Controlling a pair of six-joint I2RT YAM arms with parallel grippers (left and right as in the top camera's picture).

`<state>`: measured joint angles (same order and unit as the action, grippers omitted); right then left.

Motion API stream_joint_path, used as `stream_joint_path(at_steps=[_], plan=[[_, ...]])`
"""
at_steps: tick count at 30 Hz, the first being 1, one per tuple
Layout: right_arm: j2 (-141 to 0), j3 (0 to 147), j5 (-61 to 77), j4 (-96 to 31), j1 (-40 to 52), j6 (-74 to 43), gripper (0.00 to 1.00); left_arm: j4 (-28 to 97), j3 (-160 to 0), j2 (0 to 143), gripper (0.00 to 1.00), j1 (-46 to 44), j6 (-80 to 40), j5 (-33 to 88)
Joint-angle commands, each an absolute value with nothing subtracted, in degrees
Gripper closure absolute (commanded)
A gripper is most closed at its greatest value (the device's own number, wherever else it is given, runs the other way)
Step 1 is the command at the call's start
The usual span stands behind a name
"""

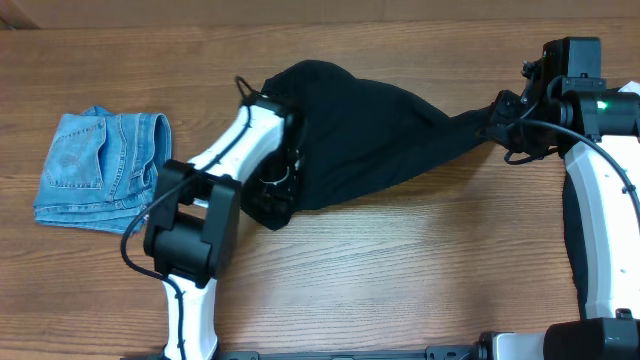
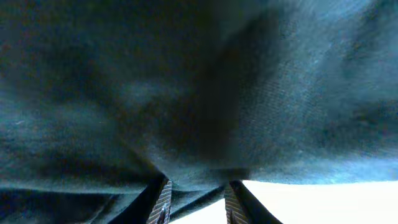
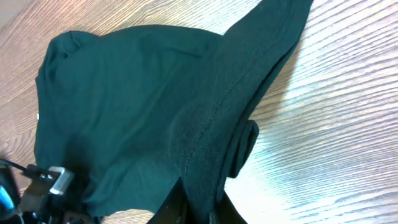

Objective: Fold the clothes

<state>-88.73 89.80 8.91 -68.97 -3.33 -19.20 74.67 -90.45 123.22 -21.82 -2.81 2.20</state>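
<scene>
Black garment (image 1: 370, 130) bunched near the desk's (image 1: 400, 280) rear edge; right jaws clamped on its right end; left jaws straddle cloth at its left, can't tell if pinched. Looks like spread-out step; next needs firm left grip, then pull flat.

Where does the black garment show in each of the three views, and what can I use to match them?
Overhead: the garment lies upper centre and tapers to a stretched tip at the right.
Left wrist: it fills nearly the whole picture, seen very close.
Right wrist: it covers the centre and left and runs down to the bottom edge.
Shared landmark: the wood-grain table is clear in overhead and right wrist; left wrist shows only a washed-out pale patch at lower right.
</scene>
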Motion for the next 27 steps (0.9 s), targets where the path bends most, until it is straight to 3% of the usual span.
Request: stream_joint_path(at_steps=[1,5,10,17,23,27], plan=[[-88.64,90.83,4.93,-68.51,-3.51,-18.59,0.91,73.10,-90.11,121.91,0.73,-25.71,-3.44,-7.35],[-88.68,90.83,3.64,-67.07,-3.51,-18.96,0.91,72.75,-91.59,116.92,0.76,-26.61,-5.78,-10.81],[-92.01,90.65,3.49,-62.02,-3.51,-25.43,0.91,71.05,-90.74,103.53,0.73,-24.38,-7.66,-7.81],[-102.02,90.65,16.38,-52.64,-3.44,-28.71,0.92,60.55,-74.06,98.04,0.67,-27.70,-4.38,-4.10],[-102.35,90.67,16.62,-50.22,-3.44,-26.92,0.92,53.39,-66.59,98.13,0.53,-28.95,-1.83,-1.45],[-102.35,90.67,16.62,-50.24,-3.44,-26.59,0.92,45.82,-61.43,98.15,0.38,-28.91,-1.65,-1.74]])
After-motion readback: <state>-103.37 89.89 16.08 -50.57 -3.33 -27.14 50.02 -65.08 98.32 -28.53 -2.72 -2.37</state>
